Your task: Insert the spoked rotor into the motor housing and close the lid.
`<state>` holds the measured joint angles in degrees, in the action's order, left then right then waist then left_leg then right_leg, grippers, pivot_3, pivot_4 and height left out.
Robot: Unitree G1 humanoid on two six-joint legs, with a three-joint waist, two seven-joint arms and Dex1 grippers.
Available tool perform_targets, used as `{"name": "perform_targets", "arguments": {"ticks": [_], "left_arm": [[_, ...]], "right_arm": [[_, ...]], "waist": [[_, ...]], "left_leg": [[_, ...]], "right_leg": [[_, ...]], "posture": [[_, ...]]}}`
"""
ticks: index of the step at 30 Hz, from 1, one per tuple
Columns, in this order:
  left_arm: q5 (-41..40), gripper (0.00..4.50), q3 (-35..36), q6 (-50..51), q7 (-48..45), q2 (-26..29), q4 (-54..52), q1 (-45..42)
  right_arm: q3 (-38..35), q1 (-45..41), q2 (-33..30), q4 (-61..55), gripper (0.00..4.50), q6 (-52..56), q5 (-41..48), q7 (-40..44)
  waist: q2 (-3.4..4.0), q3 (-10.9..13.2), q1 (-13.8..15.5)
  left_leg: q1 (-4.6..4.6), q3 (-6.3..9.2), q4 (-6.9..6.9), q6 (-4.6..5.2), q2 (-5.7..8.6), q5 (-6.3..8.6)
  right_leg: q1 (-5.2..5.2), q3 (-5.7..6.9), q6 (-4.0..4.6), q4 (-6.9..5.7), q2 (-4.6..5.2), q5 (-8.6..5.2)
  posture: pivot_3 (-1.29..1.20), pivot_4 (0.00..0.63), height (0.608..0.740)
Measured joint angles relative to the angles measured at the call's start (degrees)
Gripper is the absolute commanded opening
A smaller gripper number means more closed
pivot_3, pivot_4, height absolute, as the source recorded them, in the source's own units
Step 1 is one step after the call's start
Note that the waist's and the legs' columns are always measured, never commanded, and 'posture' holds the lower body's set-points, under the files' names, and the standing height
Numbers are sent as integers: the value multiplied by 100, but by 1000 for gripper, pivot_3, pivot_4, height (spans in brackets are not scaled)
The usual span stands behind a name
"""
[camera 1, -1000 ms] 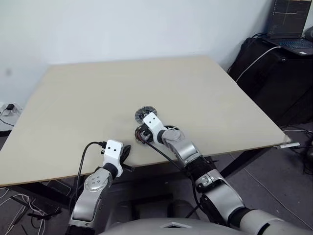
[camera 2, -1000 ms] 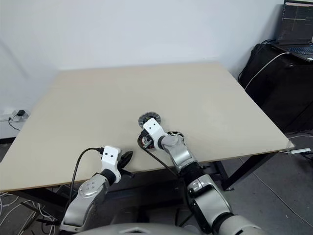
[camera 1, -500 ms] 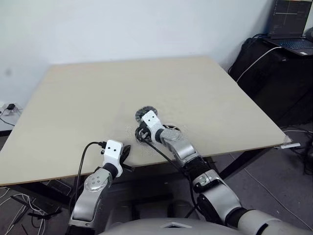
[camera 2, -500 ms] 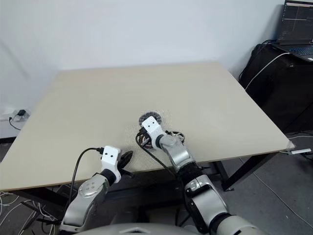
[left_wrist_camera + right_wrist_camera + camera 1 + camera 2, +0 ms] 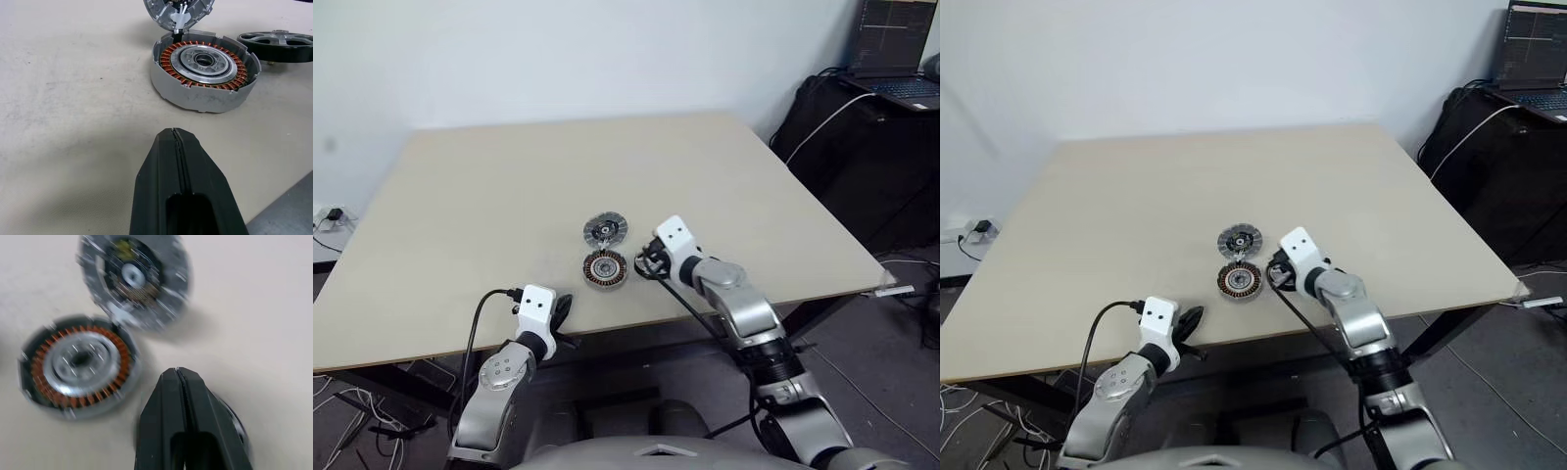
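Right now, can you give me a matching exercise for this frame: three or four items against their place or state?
Things:
1. motor housing
2. lid
3. spoked rotor
4. left gripper

States:
A. shut, hovering at the table's near edge
B. flipped open, farther from the robot than the housing
C. copper windings exposed
D. lying flat beside the housing

Pairs: 1-C, 2-B, 3-D, 4-A

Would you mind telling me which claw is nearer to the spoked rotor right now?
The right claw. It hovers over the spoked rotor, just right of the motor housing. The left claw sits back at the table's near edge, on the housing's far side from the rotor.
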<state>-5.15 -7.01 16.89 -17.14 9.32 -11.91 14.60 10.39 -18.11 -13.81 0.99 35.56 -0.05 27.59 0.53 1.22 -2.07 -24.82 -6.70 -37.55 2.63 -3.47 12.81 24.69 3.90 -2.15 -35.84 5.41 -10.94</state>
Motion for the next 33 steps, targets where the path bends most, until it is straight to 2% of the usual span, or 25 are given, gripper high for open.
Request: {"name": "perform_targets", "arguments": {"ticks": [9,20,33], "left_arm": [[-5,0,-18,6,-66,3,1,-77],[-16,0,-18,10,-97,3,4,-29],[-17,0,-19,9,-90,-4,4,-1]], "right_arm": [[554,71,359,-76,29,226,111,118],[888,-674,994,1219,29,-107,54,16],[854,-1066,1122,2445,29,-706,-63,-132]], "waist": [[-1,1,3],[-3,2,-1],[-3,2,-2]], "left_leg": [[0,2,2,-1,1,1],[-2,2,1,-1,1,1],[0,0,1,-1,0,1]], "right_leg": [[-1,1,0,1,0,0],[-1,2,0,2,-1,0],[-2,2,1,-1,-3,0]], "posture": [[0,0,740],[0,0,740],[0,0,740]]}}
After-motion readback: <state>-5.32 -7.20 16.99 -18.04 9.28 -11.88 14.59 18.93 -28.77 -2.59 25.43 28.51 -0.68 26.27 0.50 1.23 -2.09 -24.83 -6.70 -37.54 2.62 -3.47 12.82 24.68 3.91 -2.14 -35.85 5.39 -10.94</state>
